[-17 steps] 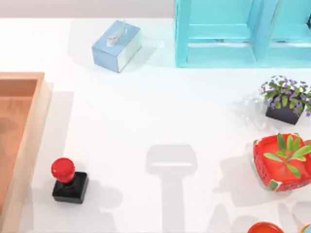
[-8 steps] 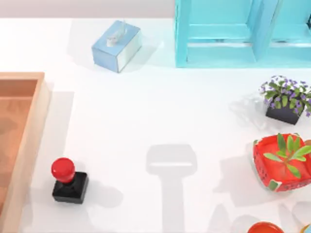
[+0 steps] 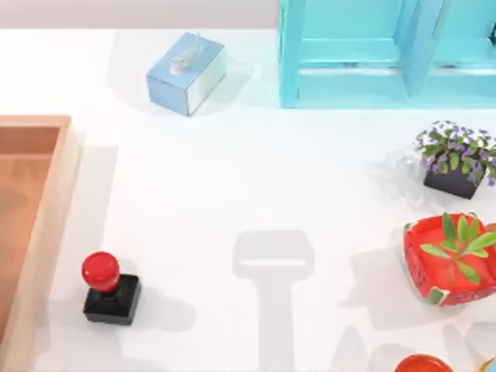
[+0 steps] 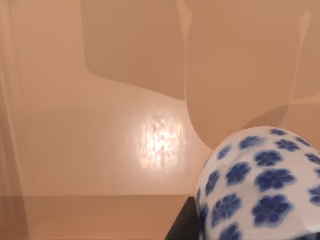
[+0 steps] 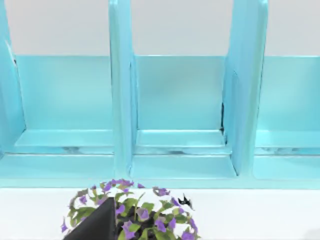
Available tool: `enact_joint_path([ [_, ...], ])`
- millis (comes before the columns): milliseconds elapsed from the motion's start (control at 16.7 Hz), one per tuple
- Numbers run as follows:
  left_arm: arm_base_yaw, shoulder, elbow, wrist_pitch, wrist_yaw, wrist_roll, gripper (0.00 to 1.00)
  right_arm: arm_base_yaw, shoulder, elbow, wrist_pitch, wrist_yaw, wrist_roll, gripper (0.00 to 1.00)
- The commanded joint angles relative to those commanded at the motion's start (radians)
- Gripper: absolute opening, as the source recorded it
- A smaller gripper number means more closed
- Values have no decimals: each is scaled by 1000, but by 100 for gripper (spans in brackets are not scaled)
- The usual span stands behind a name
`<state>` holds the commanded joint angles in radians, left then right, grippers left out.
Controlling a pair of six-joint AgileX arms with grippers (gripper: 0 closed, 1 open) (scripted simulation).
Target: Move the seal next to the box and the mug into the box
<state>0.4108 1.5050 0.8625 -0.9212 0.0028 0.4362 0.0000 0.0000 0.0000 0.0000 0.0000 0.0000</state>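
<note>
The seal (image 3: 108,291), a red knob on a black block, stands upright on the table just right of the box (image 3: 48,232), apart from its light wooden wall. The left wrist view looks down at the box's orange-brown floor (image 4: 125,100). The mug (image 4: 260,185), white with blue flowers, sits very close to that camera, with a dark finger (image 4: 181,227) beside it. My left gripper appears shut on the mug over the box's inside. My right arm faces the back of the table.
A light blue tissue box (image 3: 186,72) and a turquoise shelf unit (image 3: 387,54) stand at the back. At the right are a purple flower pot (image 3: 456,159), a red watermelon planter (image 3: 449,260) and an orange object (image 3: 422,364) at the front edge.
A dark shadow on the box floor at the top view's left edge is still there. The seal and everything else on the table have stayed put.
</note>
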Motion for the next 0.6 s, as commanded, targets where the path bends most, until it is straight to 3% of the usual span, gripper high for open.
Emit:
enact_joint_path([
  [600,0,0,0,0,0,0,83,0,0,0,0,0,0,100],
])
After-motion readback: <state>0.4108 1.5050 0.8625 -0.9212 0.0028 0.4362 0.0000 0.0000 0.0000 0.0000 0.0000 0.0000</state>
